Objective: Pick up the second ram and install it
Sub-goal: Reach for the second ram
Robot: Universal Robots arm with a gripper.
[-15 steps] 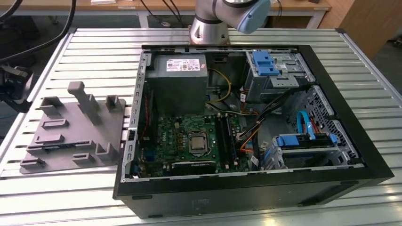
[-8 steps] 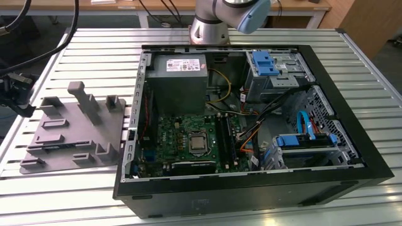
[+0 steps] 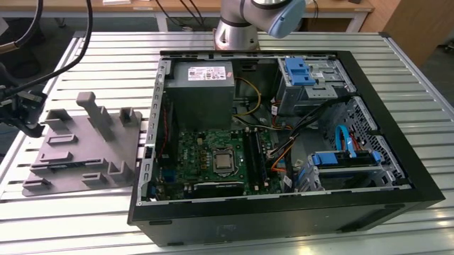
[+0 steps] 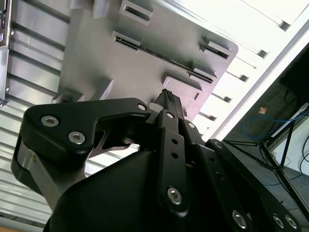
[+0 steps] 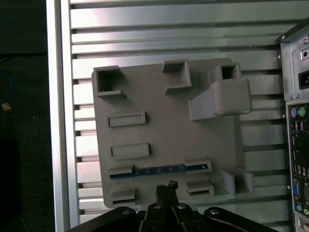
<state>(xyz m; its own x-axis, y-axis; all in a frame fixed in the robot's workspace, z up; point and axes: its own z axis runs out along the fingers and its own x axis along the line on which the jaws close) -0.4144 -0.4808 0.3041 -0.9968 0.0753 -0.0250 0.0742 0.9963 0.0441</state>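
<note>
second ram [image 5: 159, 170] | edge-up in fixture plate [image 5: 169, 121] slot | lengthwise along plate edge

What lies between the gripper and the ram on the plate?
In the first wrist view, just a bare strip of the plate separates the gripper from the ram; nothing else stands there.
</note>
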